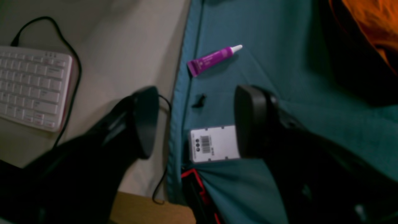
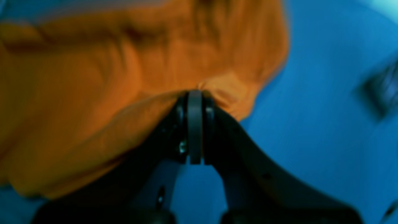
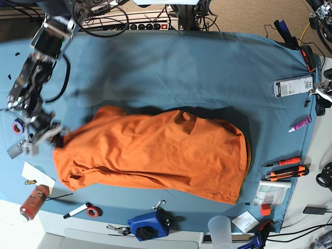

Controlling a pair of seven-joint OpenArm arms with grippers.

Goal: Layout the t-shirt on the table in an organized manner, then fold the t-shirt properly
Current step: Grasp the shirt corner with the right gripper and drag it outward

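The t-shirt (image 3: 155,153) is spread in a rumpled heap across the middle of the table (image 3: 171,67), not yet flat. Its edge at nine o'clock is pinched by the right gripper (image 2: 195,93), jaws pressed together on a fold of cloth, presumably so that side can be drawn outward and smoothed. The left gripper (image 1: 194,119) is held with jaws spread wide and nothing between them, parked at the three o'clock table edge above a purple tube (image 1: 214,59) and a white card (image 1: 213,143), well apart from the shirt.

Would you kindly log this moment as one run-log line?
right gripper: shut on t-shirt edge | left gripper: open, empty, at table edge | shirt: spread, unfolded
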